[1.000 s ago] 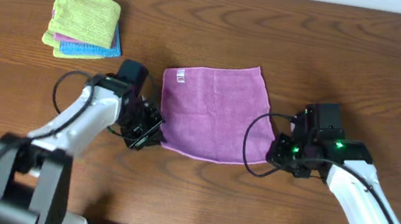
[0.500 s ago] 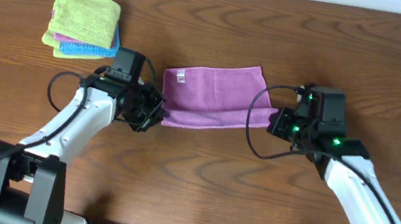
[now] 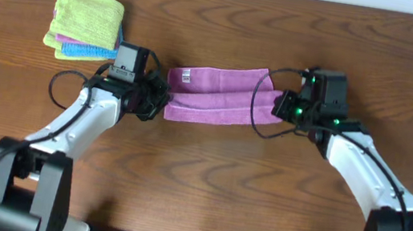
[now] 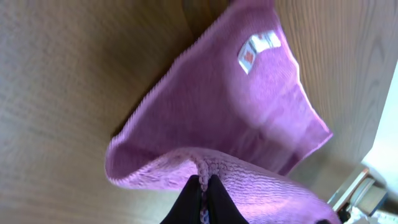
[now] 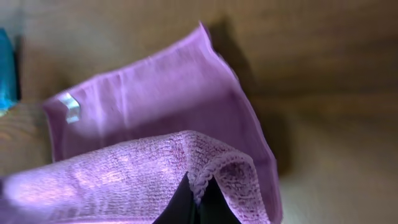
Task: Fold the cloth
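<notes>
The purple cloth (image 3: 222, 93) lies mid-table, its near half lifted and carried over the far half, so it shows as a narrow doubled band. A white tag (image 3: 185, 76) sits at its far left corner. My left gripper (image 3: 161, 101) is shut on the cloth's near left corner; in the left wrist view the black fingertips (image 4: 194, 198) pinch the hem of the cloth (image 4: 249, 112). My right gripper (image 3: 279, 108) is shut on the near right corner; the right wrist view shows the hem of the cloth (image 5: 155, 106) clamped between its fingertips (image 5: 180, 202).
A stack of folded cloths (image 3: 87, 24), lime-green on top with pink and blue below, sits at the far left of the wooden table (image 3: 204, 188). The left arm's wrist is close to that stack. Cables loop beside both wrists.
Both grippers have carried the cloth's near edge away from me toward the far edge. The cloth went from lying flat to folded nearly in half.
</notes>
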`<state>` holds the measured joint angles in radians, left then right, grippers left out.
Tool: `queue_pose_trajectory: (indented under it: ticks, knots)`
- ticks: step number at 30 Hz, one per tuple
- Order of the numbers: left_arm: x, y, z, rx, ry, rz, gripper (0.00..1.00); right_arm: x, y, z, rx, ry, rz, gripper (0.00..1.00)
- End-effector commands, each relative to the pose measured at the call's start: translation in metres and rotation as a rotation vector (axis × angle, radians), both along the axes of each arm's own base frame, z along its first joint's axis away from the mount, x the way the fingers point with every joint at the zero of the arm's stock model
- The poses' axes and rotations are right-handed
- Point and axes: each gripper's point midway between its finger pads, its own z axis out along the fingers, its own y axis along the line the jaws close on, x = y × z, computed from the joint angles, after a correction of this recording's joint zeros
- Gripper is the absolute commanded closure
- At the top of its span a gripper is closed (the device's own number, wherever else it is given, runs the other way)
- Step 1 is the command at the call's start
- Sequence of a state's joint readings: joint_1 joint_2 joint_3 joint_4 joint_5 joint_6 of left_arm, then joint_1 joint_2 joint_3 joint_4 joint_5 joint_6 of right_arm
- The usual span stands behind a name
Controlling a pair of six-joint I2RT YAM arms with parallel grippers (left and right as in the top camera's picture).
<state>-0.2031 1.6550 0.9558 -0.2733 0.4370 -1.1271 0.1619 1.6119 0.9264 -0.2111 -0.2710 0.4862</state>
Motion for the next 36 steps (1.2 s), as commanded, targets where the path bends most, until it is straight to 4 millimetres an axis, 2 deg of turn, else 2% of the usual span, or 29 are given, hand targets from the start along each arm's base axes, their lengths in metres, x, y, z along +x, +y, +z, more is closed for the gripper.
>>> queue_pose_trajectory:
  ticks: [1, 11, 20, 22, 29, 36]
  knots:
    - [0.012, 0.005, -0.007, 0.014, -0.003, 0.04, 0.94, 0.017, 0.005, 0.004, -0.008, -0.021, -0.005, 0.99]
    - [0.039, 0.023, -0.008, 0.032, -0.074, 0.11, 0.94, 0.05, 0.025, -0.005, -0.027, -0.032, 0.019, 0.99]
    - [0.07, 0.03, 0.01, 0.044, -0.216, 0.154, 0.94, 0.064, 0.023, -0.003, -0.054, -0.059, -0.005, 0.99]
    - [0.072, 0.031, 0.01, 0.047, -0.219, 0.156, 0.94, 0.064, 0.022, -0.003, -0.055, -0.058, -0.007, 0.99]
    - [0.087, 0.022, -0.013, 0.029, -0.175, 0.128, 0.94, 0.066, 0.016, -0.004, -0.083, -0.064, -0.029, 0.99]
    - [0.109, 0.017, -0.014, 0.028, -0.194, 0.104, 0.94, 0.07, 0.011, -0.008, -0.121, -0.077, -0.039, 0.99]
